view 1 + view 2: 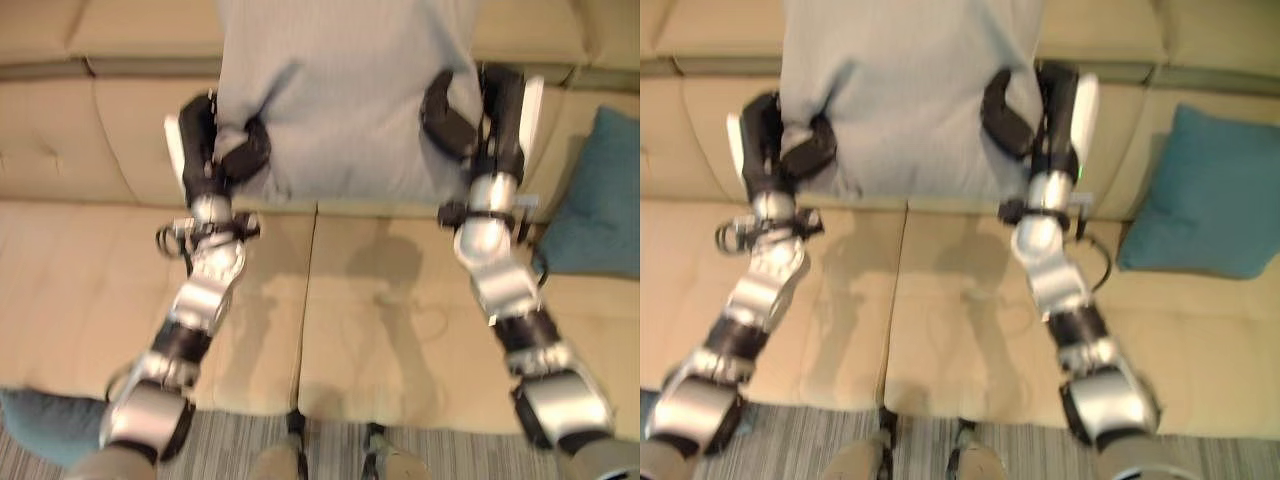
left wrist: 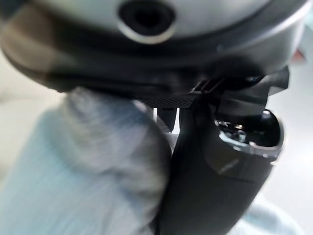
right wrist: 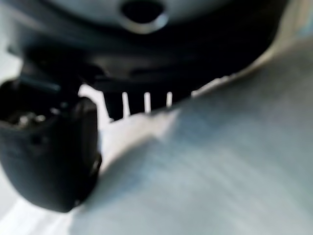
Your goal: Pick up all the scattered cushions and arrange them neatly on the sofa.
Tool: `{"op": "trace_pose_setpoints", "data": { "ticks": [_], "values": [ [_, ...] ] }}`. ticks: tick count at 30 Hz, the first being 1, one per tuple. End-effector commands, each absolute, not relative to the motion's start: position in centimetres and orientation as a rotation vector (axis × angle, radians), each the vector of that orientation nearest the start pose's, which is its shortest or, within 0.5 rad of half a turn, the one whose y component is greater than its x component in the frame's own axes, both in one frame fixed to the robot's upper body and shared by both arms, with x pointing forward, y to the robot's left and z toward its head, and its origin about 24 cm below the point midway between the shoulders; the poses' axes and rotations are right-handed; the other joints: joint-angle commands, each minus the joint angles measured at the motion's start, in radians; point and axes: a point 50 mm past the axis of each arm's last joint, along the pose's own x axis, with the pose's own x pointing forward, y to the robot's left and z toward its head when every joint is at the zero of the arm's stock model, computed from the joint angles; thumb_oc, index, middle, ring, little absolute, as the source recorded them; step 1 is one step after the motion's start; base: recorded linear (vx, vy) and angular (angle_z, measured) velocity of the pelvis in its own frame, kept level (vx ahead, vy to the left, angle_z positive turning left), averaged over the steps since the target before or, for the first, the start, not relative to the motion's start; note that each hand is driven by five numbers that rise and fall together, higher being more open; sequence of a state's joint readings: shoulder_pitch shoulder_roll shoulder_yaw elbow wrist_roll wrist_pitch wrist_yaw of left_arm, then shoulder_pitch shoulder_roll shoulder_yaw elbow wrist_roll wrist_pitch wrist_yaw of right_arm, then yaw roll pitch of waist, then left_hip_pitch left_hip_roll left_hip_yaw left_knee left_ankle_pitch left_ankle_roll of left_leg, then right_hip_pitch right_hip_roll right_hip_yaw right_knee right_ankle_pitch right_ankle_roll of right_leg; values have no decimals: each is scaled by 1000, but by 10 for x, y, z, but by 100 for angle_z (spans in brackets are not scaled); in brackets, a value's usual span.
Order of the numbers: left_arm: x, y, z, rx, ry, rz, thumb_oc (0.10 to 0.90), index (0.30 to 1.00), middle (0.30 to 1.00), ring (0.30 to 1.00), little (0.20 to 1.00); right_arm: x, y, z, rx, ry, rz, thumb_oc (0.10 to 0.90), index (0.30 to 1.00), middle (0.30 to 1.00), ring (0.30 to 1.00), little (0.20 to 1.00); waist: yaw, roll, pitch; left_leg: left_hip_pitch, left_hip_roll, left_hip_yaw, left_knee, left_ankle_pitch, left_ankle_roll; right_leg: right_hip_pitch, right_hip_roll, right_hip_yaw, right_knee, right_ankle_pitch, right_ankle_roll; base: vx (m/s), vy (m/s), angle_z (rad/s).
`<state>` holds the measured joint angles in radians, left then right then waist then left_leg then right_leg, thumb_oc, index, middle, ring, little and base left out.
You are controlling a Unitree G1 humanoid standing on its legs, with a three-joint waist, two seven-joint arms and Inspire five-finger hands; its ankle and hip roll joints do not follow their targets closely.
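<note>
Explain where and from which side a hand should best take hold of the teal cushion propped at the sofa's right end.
Probably its upper edge, coming from above and in front: the teal cushion leans upright against the sofa backrest, so that edge stands free, while its back and base are pressed against upholstery.

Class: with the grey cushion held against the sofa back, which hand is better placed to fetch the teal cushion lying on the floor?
Left. The floor teal cushion lies beside the left arm, while both the left hand and right hand grip the grey cushion.

The right hand (image 3: 54, 152) has its thumb against a pale grey cushion (image 3: 215, 166).
</note>
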<state>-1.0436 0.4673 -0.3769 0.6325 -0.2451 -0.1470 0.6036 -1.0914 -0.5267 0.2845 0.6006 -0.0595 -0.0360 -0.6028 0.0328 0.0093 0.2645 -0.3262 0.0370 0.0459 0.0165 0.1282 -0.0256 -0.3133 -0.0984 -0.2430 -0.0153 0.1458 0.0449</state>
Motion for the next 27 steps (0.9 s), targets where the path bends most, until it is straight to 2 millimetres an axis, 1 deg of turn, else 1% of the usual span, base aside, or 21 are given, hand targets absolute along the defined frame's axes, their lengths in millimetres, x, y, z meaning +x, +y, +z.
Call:
{"op": "trace_pose_setpoints", "data": {
  "ticks": [1, 2, 3, 4, 5, 6, 7, 10, 11, 12, 13, 17, 20, 23, 25, 27],
  "values": [
    [381, 146, 324, 368, -820, 285, 800, 900, 900, 900, 900, 365, -139, 331, -498, -941, -395, 576, 564, 564, 564, 564, -6, -49, -1, 21, -49, -34, -44, -109, 17, 2, -46, 59, 109, -177, 80, -80, -4, 9],
    [383, 149, 333, 404, -822, 296, 800, 900, 900, 900, 900, 367, -135, 335, -512, -941, -379, 742, 813, 813, 813, 813, -8, -48, 7, 14, -49, -37, -46, -104, 16, -8, -49, 59, 115, -176, 80, -82, 15, 3],
    [386, 155, 339, 463, -805, 310, 800, 900, 900, 900, 900, 369, -133, 337, -541, -932, -359, 800, 900, 900, 900, 900, -11, -44, 15, 7, -51, -36, -51, -98, 15, -19, -52, 60, 121, -178, 80, -85, 22, -2],
    [387, 161, 350, 525, -808, 345, 800, 900, 900, 900, 900, 370, -129, 338, -552, -931, -333, 800, 900, 900, 900, 900, -14, -39, 33, -4, -51, -34, -52, -92, 13, -42, -55, 59, 139, -179, 81, -136, 48, 1],
    [386, 173, 363, 606, -810, 397, 800, 900, 900, 900, 900, 372, -126, 336, -569, -912, -291, 800, 900, 900, 900, 900, -19, -22, 64, -22, -57, -38, -53, -85, 13, -76, -65, 64, 168, -180, 82, -133, 43, 2],
    [386, 174, 363, 599, -804, 399, 800, 900, 900, 900, 900, 372, -125, 334, -572, -903, -281, 800, 900, 900, 900, 900, -19, -18, 74, -27, -59, -40, -52, -83, 14, -80, -67, 63, 172, -181, 81, -121, 38, 5],
    [389, 177, 356, 591, -777, 395, 800, 900, 900, 900, 900, 374, -124, 325, -583, -875, -258, 800, 900, 900, 900, 900, -18, -13, 86, -32, -62, -45, -51, -81, 14, -85, -69, 66, 178, -184, 80, -59, 12, 9],
    [395, 182, 333, 569, -702, 381, 800, 900, 900, 900, 900, 377, -123, 307, -606, -826, -216, 800, 900, 900, 900, 900, -20, -3, 112, -33, -65, -50, -54, -75, 16, -99, -73, 65, 196, -191, 76, -49, 25, 19],
    [395, 182, 333, 569, -701, 381, 800, 900, 900, 900, 900, 377, -123, 307, -606, -826, -216, 800, 900, 900, 900, 900, -21, -2, 112, -32, -65, -51, -55, -75, 16, -99, -73, 65, 197, -191, 76, -52, 9, 9],
    [397, 184, 324, 563, -672, 371, 800, 900, 900, 900, 900, 379, -124, 296, -618, -792, -197, 800, 900, 900, 900, 900, -23, 0, 127, -32, -67, -51, -58, -72, 16, -103, -75, 64, 202, -193, 74, -49, 9, 8],
    [397, 185, 319, 550, -660, 367, 800, 900, 900, 900, 900, 380, -124, 291, -624, -779, -189, 800, 900, 900, 900, 900, -25, 1, 133, -30, -68, -53, -62, -71, 16, -107, -75, 66, 207, -193, 74, -74, 11, 7],
    [399, 184, 303, 471, -620, 335, 800, 900, 900, 900, 900, 381, -130, 280, -640, -744, -191, 800, 900, 900, 900, 900, -27, 0, 163, -28, -69, -53, -72, -64, 14, -115, -75, 66, 211, -190, 73, -70, 15, 25],
    [397, 184, 288, 434, -600, 299, 800, 900, 900, 900, 900, 381, -140, 274, -607, -717, -215, 800, 900, 900, 900, 900, -26, -1, 173, -15, -70, -52, -78, -65, 14, -107, -74, 70, 208, -189, 70, -47, 18, -3],
    [395, 189, 280, 403, -588, 298, 800, 900, 900, 900, 900, 380, -151, 270, -572, -694, -243, 800, 900, 900, 900, 900, -24, -7, 171, 9, -69, -49, -80, -72, 15, -87, -73, 69, 202, -188, 70, -11, 8, -8],
    [391, 196, 273, 378, -585, 296, 800, 900, 900, 900, 900, 377, -161, 266, -565, -685, -253, 800, 900, 900, 900, 900, -22, -12, 163, 30, -68, -44, -85, -77, 15, -59, -70, 66, 189, -187, 71, 0, 0, 0],
    [385, 206, 261, 347, -572, 297, 800, 900, 900, 900, 900, 372, -173, 258, -555, -668, -260, 800, 900, 900, 900, 900, -22, -20, 147, 54, -65, -42, -87, -85, 15, -30, -67, 65, 175, -187, 72, 63, -1, 6]
  ]
}}
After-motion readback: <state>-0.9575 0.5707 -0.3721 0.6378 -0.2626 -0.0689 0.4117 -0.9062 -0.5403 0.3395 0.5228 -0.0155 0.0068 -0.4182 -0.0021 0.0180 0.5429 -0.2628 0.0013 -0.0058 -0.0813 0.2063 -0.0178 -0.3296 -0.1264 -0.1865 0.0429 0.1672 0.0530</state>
